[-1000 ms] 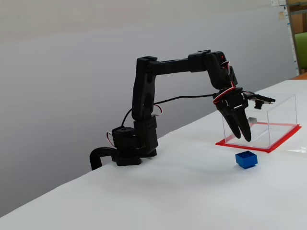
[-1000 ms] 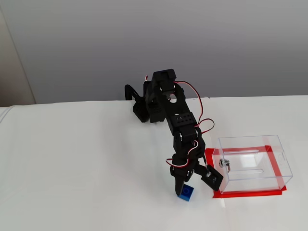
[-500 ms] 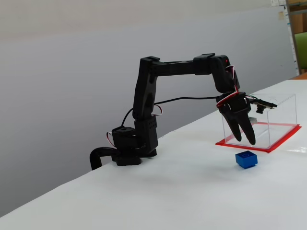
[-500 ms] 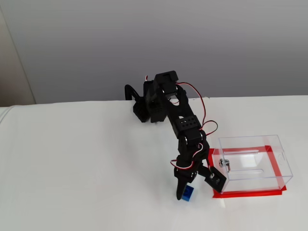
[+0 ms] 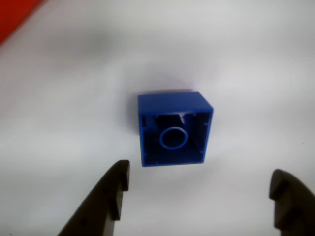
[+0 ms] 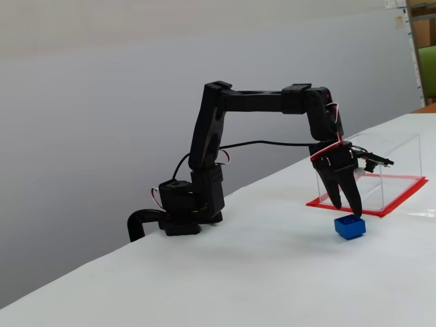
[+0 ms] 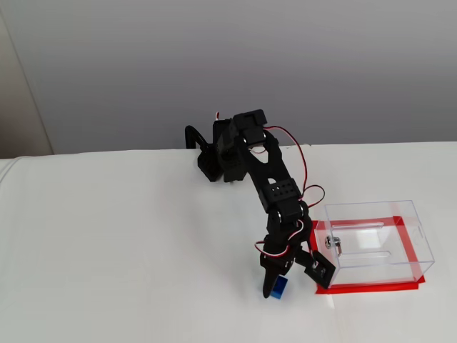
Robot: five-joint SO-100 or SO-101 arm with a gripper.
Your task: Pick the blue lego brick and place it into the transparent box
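Item: blue lego brick [image 5: 173,129]. Small, roughly cubic, hard plastic; judged light, rigid and smooth-walled, so apt to slip or skid if pinched off-centre. It lies on the white desk [image 6: 204,286], just beside the red base of the transparent box [image 7: 375,239] and outside it. The wrist view shows a hollow face with an inner ring turned toward the camera, so the brick seems to lie on its side or upside down. Best hold, by judgement: two opposite flat side walls, squarely, low enough to avoid tipping.

Item: gripper [image 5: 197,196]. Fingers [image 5: 106,201] spread wide, empty, poised above the brick and not touching it; one tip to each side in the wrist view.

Hidden or unclear: in a fixed view [image 7: 279,287] the arm covers most of the brick. The box appears only as a red corner in the wrist view. The stud side of the brick is unseen. Finger height above the desk cannot be told exactly.
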